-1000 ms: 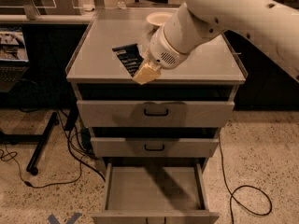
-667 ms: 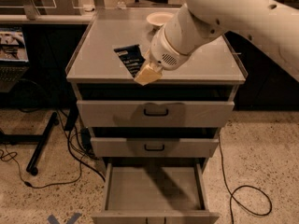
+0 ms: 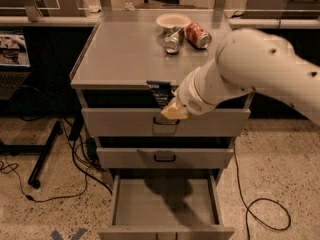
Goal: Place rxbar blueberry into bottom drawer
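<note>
The rxbar blueberry (image 3: 161, 92), a dark navy bar with pale print, is held in my gripper (image 3: 170, 105) in front of the cabinet's top edge, above the top drawer front. The gripper is shut on the bar, with its pale fingertips (image 3: 174, 112) at the bar's lower end. The bottom drawer (image 3: 165, 204) is pulled out below, a wide grey shallow tray with nothing visible in it. My white arm (image 3: 250, 69) reaches in from the right.
On the cabinet top (image 3: 125, 54) stand a white bowl (image 3: 173, 21), a silver-green can (image 3: 173, 40) and a red can (image 3: 198, 35), both lying down. The two upper drawers (image 3: 165, 156) are shut. Cables (image 3: 260, 209) lie on the floor on both sides.
The gripper with the bar has moved off the cabinet top, forward and down, to in front of the top drawer. The cans and bowl are now uncovered.
</note>
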Robot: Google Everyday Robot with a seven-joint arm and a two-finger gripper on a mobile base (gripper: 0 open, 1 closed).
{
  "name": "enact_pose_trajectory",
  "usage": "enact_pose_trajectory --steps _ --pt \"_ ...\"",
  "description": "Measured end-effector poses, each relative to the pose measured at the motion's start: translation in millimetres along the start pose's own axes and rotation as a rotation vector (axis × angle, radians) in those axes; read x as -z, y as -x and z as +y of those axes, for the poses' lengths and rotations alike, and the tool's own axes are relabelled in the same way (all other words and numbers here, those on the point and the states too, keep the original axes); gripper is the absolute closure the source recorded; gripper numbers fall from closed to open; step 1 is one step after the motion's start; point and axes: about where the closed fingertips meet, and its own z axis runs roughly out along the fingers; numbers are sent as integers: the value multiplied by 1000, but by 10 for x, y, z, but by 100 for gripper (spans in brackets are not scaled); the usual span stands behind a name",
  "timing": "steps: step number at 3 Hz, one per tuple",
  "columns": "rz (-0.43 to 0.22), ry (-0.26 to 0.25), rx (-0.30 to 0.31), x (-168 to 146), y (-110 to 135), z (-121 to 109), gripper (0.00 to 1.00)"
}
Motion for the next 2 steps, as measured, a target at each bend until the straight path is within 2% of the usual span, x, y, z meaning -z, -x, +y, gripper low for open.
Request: enact_pose_trajectory --steps 1,2 --pt "4 -22 -121 -426 -645 148 100" --pt "-14 13 -211 -886 -1072 201 100"
